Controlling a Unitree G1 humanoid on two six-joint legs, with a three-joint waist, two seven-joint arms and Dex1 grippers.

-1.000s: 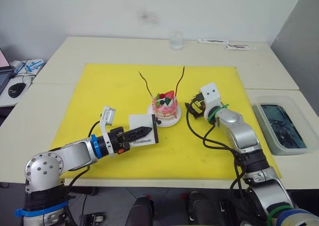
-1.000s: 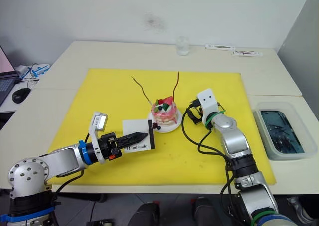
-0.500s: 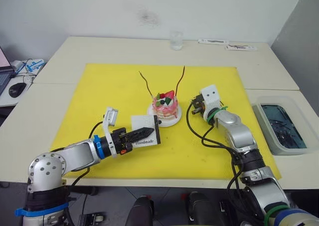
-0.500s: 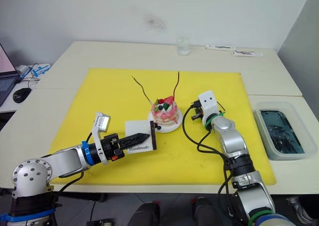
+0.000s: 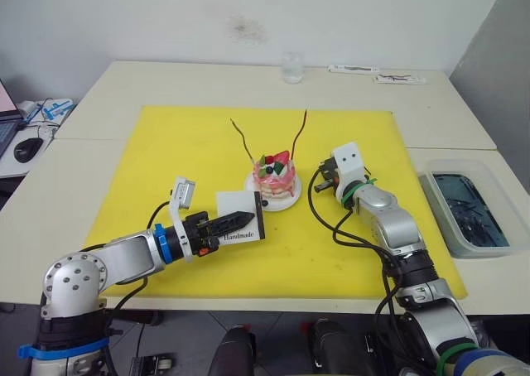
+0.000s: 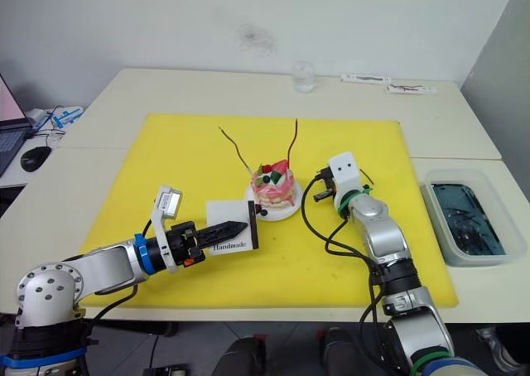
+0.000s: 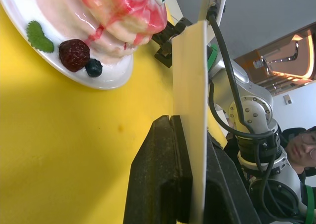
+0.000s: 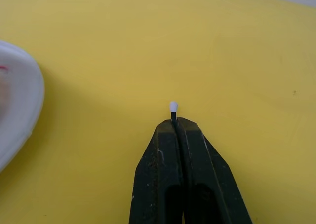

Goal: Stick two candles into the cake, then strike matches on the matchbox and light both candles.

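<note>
The pink-and-white cake (image 5: 275, 175) stands on its white plate (image 5: 286, 202) mid-mat, with both thin wavy candles (image 5: 242, 141) (image 5: 301, 131) upright in it. My left gripper (image 5: 238, 220) is shut on the white "Handmade" matchbox (image 5: 238, 205), held on edge just left of and in front of the plate; the left wrist view shows the box (image 7: 193, 86) edge-on between the fingers. Right of the cake, my right gripper (image 8: 176, 122) hangs low over the mat, shut on a match whose pale head (image 8: 173, 106) pokes out past the tips. The plate's rim (image 8: 22, 110) lies close by.
A yellow mat (image 5: 190, 144) covers the table's middle. At the far edge stand a small glass (image 5: 291, 66) and white strips (image 5: 378, 74). A clear bin of dark water (image 5: 469, 212) sits at the right. A mouse (image 5: 28, 149) lies far left. A person shows behind my right arm.
My right gripper has shut on the match and shifted slightly by the cake. The left gripper with the matchbox has held still.
</note>
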